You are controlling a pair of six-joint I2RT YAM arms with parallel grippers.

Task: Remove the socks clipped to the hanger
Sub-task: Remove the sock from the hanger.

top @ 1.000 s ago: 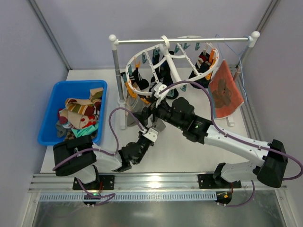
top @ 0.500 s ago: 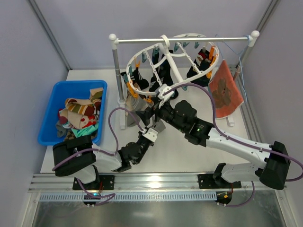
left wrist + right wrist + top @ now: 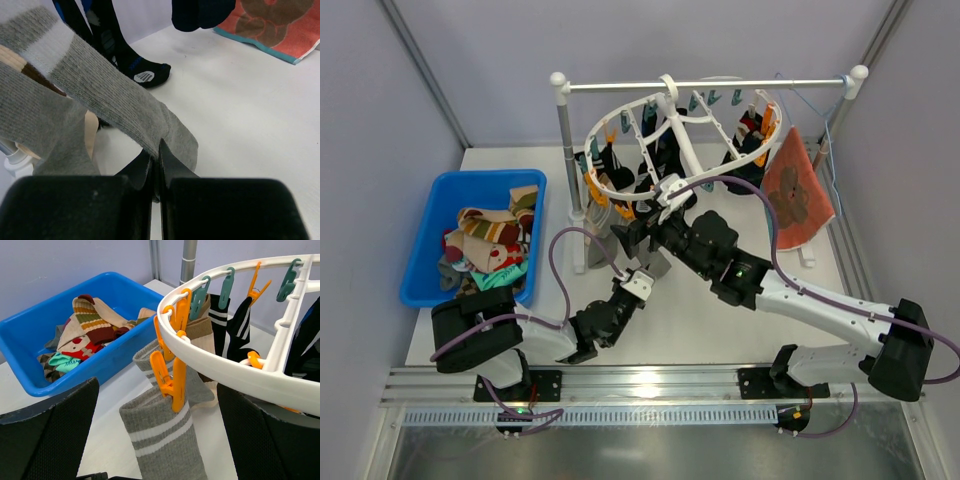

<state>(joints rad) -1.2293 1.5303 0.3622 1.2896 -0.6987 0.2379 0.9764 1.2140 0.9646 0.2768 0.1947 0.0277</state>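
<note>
The left gripper point(image 3: 156, 150), fingers pressed together, pinches the toe end of a grey sock point(image 3: 115, 105) low over the white table point(image 3: 710, 320). The right gripper point(image 3: 156, 390) stands spread wide, one finger on each side of the orange clip point(image 3: 170, 375) that fastens a striped grey sock point(image 3: 160, 440) to the near rim of the hanger point(image 3: 225, 372). The white oval hanger hangs tilted from the rail stand point(image 3: 710, 86) at the back of the table, with dark socks point(image 3: 660, 165) dangling from clips around and inside its frame. Close on the left, the stand's upright post point(image 3: 567, 170) rises between the hanger and the blue bin point(image 3: 425, 230), which holds a heap of patterned socks and sits at the table's left edge. To the right, an orange-red flowered cloth point(image 3: 798, 195) hangs at the rail's far end. Bare table lies in front of the cloth and toward the arms' bases. Grey walls close in on both sides.
</note>
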